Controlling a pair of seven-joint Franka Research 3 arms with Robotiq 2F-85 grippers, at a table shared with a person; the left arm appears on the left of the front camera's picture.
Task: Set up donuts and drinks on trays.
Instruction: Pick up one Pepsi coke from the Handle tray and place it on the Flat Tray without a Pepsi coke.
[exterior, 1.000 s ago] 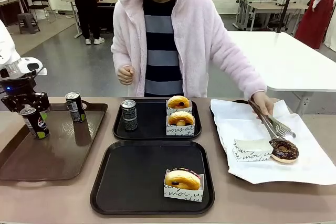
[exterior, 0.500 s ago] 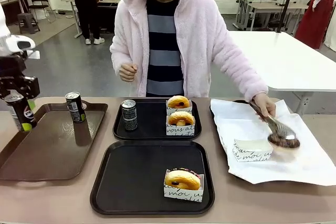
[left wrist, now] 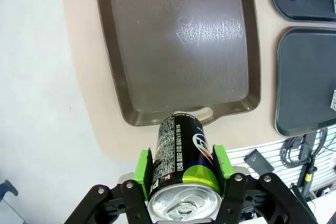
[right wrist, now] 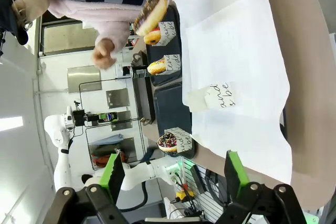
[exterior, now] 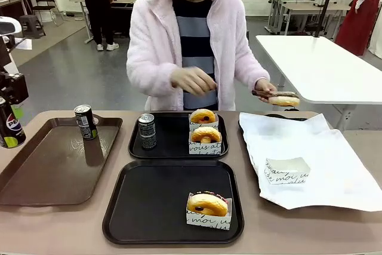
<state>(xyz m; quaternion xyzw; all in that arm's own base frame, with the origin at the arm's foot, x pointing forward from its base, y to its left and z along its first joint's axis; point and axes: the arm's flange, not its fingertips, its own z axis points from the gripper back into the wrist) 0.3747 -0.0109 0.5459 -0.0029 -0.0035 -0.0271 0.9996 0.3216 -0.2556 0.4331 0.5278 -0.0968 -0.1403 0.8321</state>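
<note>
Left gripper point(left wrist: 181, 165) is clamped on a black can point(left wrist: 181, 142), held up over the table's point(exterior: 71, 225) left edge beside the brown tray point(exterior: 54, 171). Right gripper point(right wrist: 174, 174) stands wide open and empty. One donut point(exterior: 207, 203) sits at the front right corner of the near black tray point(exterior: 149, 207).

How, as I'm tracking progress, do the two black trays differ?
The far black tray holds a can and two golden donuts; the near black tray holds one donut and no can. The far tray's donuts sit along its right side, the near tray's donut in its near right corner. Both are black, rectangular, raised-rimmed.
</note>
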